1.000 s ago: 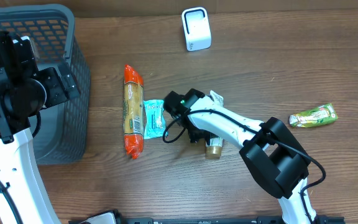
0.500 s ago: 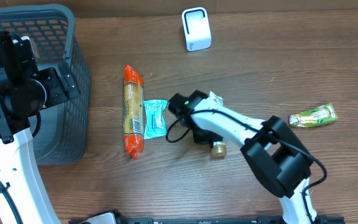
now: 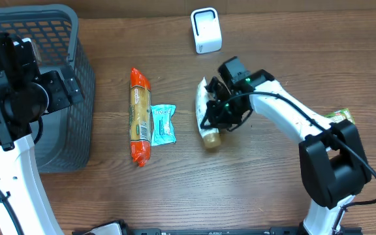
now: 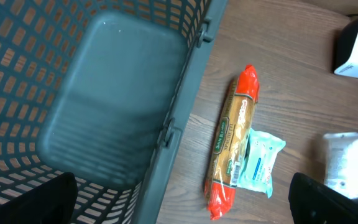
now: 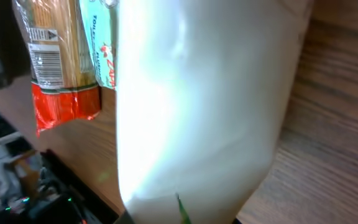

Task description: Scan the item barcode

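Right gripper clamped on the one tube, white with a tan cap, near the one scanner. Left gripper jaws wide apart over the one basket. One pasta pack, one wipes pack against it, one green bar far right, partly hidden.

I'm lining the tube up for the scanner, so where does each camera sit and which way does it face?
Overhead: above the table, looking straight down; both arms show, right gripper on the tube.
Left wrist: over the basket, looking down; its open fingers at the bottom corners.
Right wrist: tight against the tube, which fills the view; no fingers clearly seen.
Shared: all three see tube, pasta and wipes.
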Motion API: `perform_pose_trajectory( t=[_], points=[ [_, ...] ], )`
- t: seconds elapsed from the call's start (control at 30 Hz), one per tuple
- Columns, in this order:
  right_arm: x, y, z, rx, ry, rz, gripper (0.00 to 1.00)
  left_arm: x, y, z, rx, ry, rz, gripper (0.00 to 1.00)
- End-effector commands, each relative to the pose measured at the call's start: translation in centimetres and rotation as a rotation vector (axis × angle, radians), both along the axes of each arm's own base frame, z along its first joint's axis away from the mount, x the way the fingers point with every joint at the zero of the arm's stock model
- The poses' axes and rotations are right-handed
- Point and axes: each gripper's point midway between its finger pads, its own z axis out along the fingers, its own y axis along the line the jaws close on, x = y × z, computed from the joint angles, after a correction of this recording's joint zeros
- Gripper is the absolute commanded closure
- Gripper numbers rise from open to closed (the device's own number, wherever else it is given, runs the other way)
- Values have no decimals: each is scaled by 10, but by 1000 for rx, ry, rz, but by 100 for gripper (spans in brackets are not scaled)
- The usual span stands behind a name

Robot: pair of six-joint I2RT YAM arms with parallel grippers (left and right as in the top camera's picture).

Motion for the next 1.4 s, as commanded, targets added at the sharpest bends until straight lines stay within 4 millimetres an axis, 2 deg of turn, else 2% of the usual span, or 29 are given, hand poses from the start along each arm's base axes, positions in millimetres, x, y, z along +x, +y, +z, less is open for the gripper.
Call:
perform_pose_trajectory(
  t=[0.0,0.1,0.17,0.23,0.33,0.43,0.5,0.6,0.7,0.8,0.83,0.93,1.0,1.2,1.37],
  points=[
    [-25,-1,-10,93,55,39,87,1,-1,0,-10,-4,3,0],
    [-28,-13,-23,77,73,16,71,1,-1,0,-10,-3,3,0],
    [-25,-28,-33,9,69,-12,59,1,-1,-1,-10,-3,3,1],
    [-22,-41,-40,-62,57,-30,52,1,-1,0,-10,-3,3,0],
    [-16,-67,-52,-199,28,-60,47,1,-1,0,-10,-4,3,0],
    [-9,-93,-59,-308,7,-91,47,1,-1,0,-10,-3,3,0],
    [-5,-104,-61,-343,1,-111,47,1,-1,-1,-10,-3,3,0],
    [2,-111,-56,-350,-8,-124,47,1,-1,0,-10,-4,3,0],
    [11,-111,-40,-343,-23,-130,47,1,-1,0,-10,-4,3,0],
    [19,-104,-12,-307,-57,-110,47,1,-1,-1,-10,-3,3,0],
    [23,-99,4,-278,-73,-108,46,1,-1,-1,-10,-3,3,0],
    [24,-84,24,-189,-89,-81,47,1,-1,-1,-10,-3,3,0],
    [20,-73,27,-155,-82,-60,47,1,-1,-1,-10,-3,3,0],
    [11,-63,21,-187,-92,-19,47,1,-1,-1,-10,-3,3,0],
    [-16,-33,20,-137,-54,60,47,1,-1,-1,-10,-3,3,0]
  ],
)
